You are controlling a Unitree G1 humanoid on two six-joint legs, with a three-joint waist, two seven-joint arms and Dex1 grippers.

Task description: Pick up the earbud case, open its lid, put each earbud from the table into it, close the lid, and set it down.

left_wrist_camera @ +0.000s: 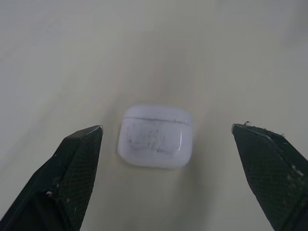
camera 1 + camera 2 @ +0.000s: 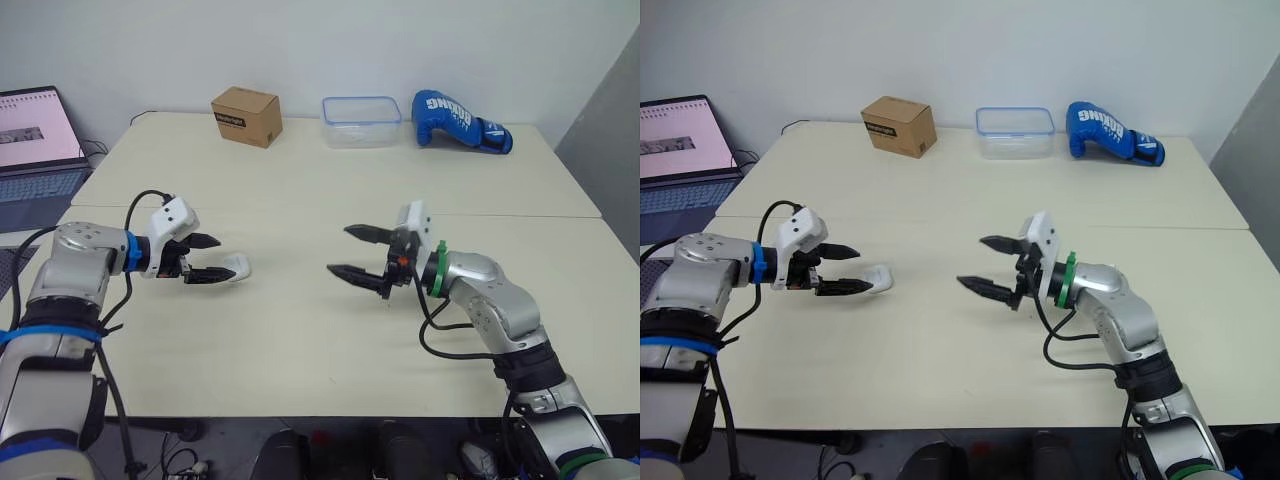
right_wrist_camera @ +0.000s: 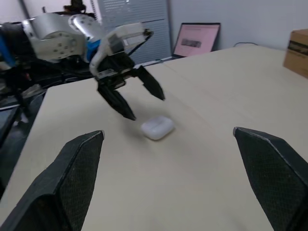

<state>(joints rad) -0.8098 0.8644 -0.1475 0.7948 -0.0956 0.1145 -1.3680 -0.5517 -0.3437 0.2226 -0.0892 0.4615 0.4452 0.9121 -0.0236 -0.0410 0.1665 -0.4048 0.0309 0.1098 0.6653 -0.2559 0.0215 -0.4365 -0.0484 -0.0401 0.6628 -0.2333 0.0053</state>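
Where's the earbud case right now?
In the left eye view, the earbud case lies on the table, robot's left, just ahead of the open left gripper.

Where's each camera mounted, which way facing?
Left and right eye views: head stereo pair, facing forward-down over the beige table; both arms, open left gripper and open right gripper show.
Left wrist view: left wrist, along its own fingers at the small white rounded plastic earbud case.
Right wrist view: right wrist, own fingers, facing the left gripper.
Shared: all show the case.
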